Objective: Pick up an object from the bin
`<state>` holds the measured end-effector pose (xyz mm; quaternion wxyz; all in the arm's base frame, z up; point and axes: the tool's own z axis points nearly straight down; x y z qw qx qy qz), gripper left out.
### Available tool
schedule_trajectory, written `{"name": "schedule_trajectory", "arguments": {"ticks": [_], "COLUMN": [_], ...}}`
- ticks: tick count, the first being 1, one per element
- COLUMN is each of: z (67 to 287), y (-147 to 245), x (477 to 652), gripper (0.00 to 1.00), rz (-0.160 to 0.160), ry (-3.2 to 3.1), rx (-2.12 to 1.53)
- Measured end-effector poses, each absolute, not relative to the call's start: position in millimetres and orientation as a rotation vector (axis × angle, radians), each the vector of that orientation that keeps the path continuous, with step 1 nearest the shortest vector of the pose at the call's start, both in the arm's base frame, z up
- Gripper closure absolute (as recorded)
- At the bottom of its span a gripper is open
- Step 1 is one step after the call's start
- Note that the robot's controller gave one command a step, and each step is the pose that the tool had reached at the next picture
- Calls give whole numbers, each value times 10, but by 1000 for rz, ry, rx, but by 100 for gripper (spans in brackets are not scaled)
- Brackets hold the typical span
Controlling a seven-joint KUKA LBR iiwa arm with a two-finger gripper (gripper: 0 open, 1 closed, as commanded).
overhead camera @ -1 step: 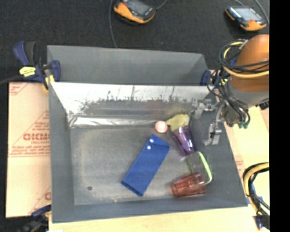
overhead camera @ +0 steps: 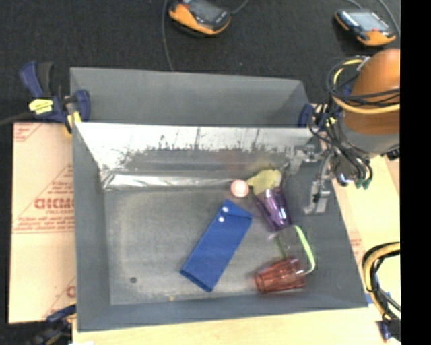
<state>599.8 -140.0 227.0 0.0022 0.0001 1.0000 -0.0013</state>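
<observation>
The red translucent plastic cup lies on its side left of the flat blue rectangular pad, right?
No: the camera view shows the red translucent plastic cup lying on its side right of the flat blue rectangular pad.

Dark speckled surface [overhead camera: 121, 34] lies beyond the bin's [overhead camera: 89, 222] far side. 2 orange-and-black devices rest on it: centre device [overhead camera: 200, 16], trailing a black cable [overhead camera: 165, 48], and right device [overhead camera: 364, 25]. Pale bench [overhead camera: 222, 334] borders the near side. Lighting even.

The gripper [overhead camera: 319, 194] hangs at the right side of the bin [overhead camera: 135, 236], near a purple bottle [overhead camera: 273, 207]. A blue pad [overhead camera: 215, 248] lies mid-frame, a red cup [overhead camera: 279, 276] lower right.
</observation>
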Motion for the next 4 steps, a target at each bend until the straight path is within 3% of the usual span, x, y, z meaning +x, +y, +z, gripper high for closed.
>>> {"name": "schedule_trajectory", "arguments": {"ticks": [1,2,3,4], "z": [1154,1012,1100,855], "y": [-1576,-1550,-1528,-1545], "x": [6274,6315,6328,6308], "gripper": [0,0,0,0], "rz": [-8,-11,-17,-8], "ry": [3127,3122,3053,3110], "rx": [-178,-182,-675,-320]}}
